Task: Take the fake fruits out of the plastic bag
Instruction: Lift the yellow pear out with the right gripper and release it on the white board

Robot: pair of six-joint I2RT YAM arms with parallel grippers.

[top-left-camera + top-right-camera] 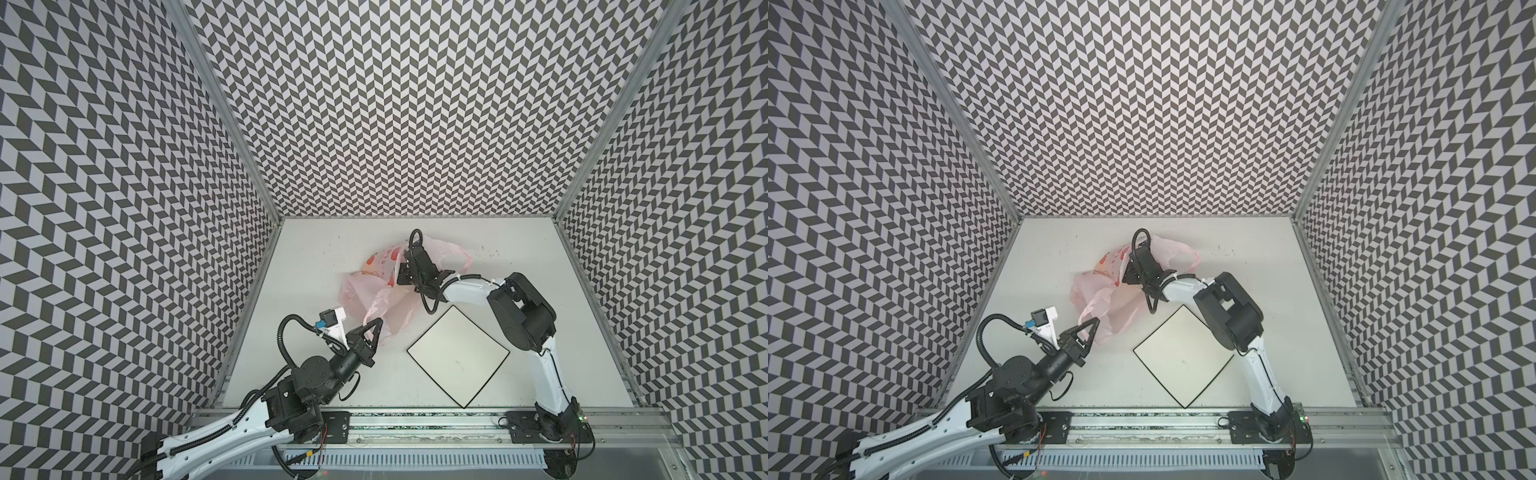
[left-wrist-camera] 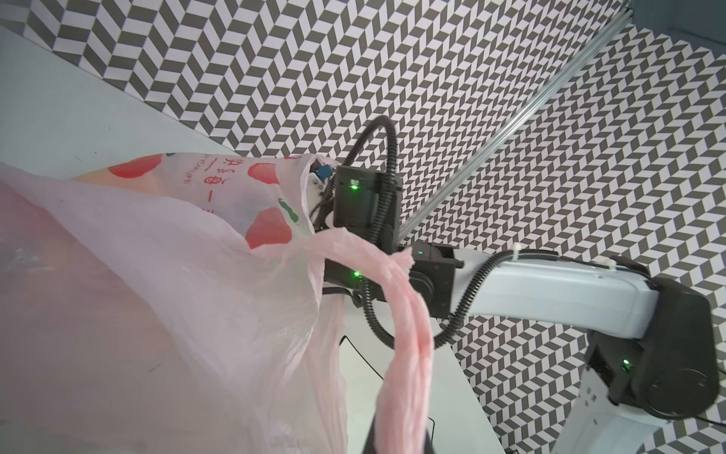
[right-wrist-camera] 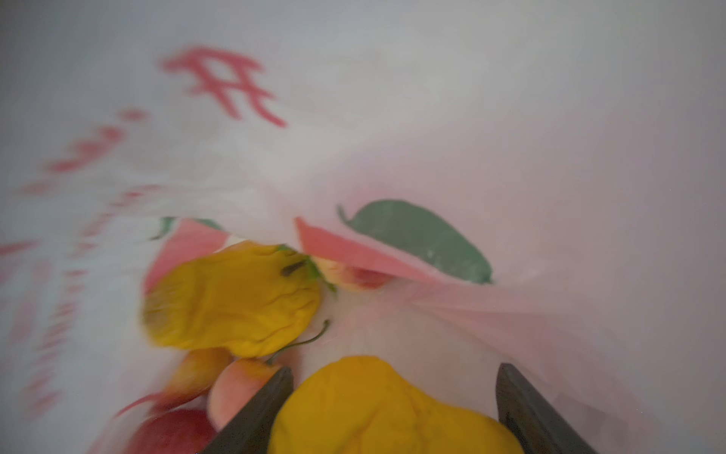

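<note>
Well, the job looks to be at its start, as no fruit is out of the bag yet. The bag (image 1: 374, 291) lies on the table (image 1: 316, 249) in both top views, near the white plate (image 1: 457, 357) and further back. The plate has nothing on it.

The left gripper (image 1: 377, 326) is closed tight on one handle (image 2: 408, 314) of the bag. It holds the handle up, so the mouth of the bag is open. The right arm (image 1: 469, 289) reaches in from the right side, and the right gripper (image 3: 396, 367) is inside the bag. From above you cannot see it.

The right wrist view looks into the bag. There the two fingers stand about half open, one on each side of a bumpy yellow fruit (image 3: 377, 416). The fruit fills the gap between them. The picture is blurry, so I cannot tell if they squeeze it or only stand beside it. More fruits lie deeper in: a second yellow fruit (image 3: 231, 302), a pink fruit (image 3: 239, 389) and a red fruit (image 3: 173, 432).

I think the step now is grabbing the first fruit. Next the fingers need to close on it softly, without pinching the thin bag. Then the arm should lift it out through the mouth, maybe to the plate
</note>
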